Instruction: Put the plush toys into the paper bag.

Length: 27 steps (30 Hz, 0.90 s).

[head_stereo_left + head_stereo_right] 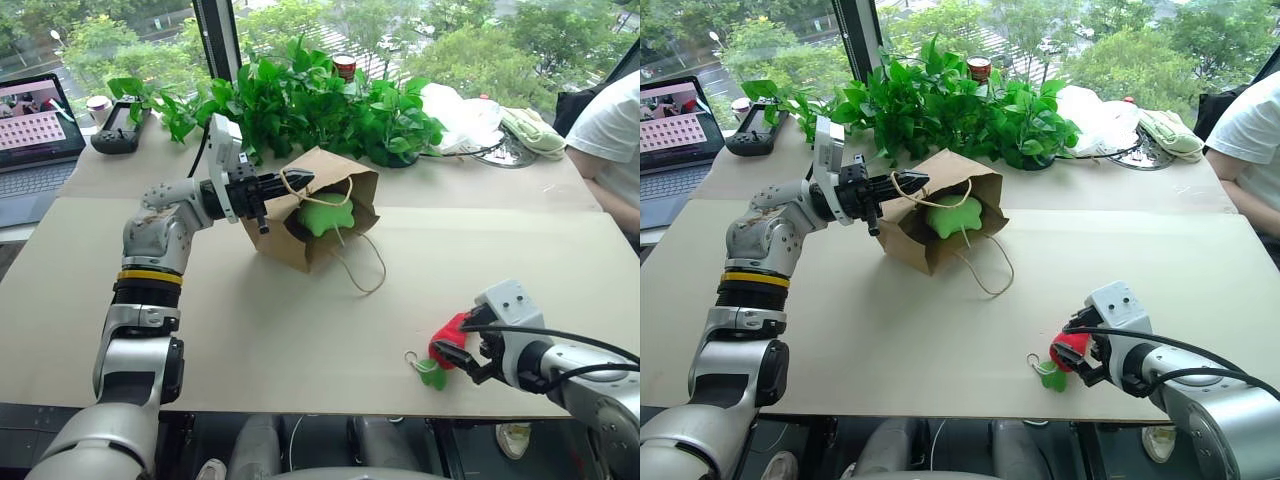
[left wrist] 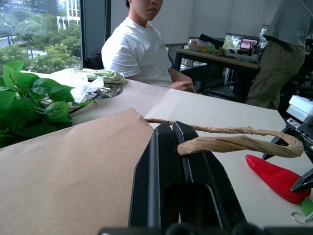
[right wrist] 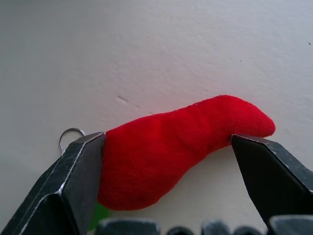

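Your paper bag point(image 1: 318, 215) lies tipped on the table point(image 1: 300, 330) at mid-depth, mouth toward you, with one plush toy point(image 1: 325, 215) inside it. The left gripper point(image 1: 290, 186) meets the bag's upper left edge at the cord handle point(image 2: 234, 142). Behind the bag runs a row of leafy plants point(image 1: 320, 105) — a laptop point(image 1: 35, 140) sits far left. The chili toy point(image 1: 450, 340) lies near the front right edge, between the right gripper's point(image 1: 458, 358) fingers.

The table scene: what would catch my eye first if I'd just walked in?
Probably the brown paper bag mid-table, tipped on its side, a light green plush toy in its mouth; the left gripper pinches its handle. At the near edge, the right gripper straddles a red chili toy, its fingers apart.
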Each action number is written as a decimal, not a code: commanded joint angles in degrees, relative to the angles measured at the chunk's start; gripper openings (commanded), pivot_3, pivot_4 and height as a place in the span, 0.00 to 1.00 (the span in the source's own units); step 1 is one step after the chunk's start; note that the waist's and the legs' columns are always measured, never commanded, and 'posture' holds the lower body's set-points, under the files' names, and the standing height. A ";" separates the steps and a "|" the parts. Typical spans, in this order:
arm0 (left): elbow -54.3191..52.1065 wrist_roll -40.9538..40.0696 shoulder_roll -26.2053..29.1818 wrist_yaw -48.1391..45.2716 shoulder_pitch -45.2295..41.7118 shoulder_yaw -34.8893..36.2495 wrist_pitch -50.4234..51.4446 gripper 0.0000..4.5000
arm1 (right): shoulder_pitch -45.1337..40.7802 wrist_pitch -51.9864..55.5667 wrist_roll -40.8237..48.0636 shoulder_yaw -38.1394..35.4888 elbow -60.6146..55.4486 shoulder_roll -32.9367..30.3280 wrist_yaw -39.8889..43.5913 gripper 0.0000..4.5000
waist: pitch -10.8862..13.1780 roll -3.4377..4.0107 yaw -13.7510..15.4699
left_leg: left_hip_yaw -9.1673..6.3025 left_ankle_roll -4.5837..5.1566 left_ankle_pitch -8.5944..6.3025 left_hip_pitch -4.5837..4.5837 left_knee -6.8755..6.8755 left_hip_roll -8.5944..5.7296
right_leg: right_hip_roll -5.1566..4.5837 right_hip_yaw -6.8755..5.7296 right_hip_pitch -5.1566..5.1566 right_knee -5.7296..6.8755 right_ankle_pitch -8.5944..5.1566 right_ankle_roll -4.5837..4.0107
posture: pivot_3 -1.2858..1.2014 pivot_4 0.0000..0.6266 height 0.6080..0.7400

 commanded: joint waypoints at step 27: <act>-0.76 -0.24 0.17 -0.21 -1.15 0.37 -0.55 0.00 | -13.83 0.39 3.81 -1.79 0.11 5.20 1.36 0.15 | 0.00 0.01 0.12 | -0.17 0.01 0.01 -0.07 -0.02 -0.06 | 0.04 0.00 0.02 -0.01 0.00 0.00 | 0.52 0.24 1.00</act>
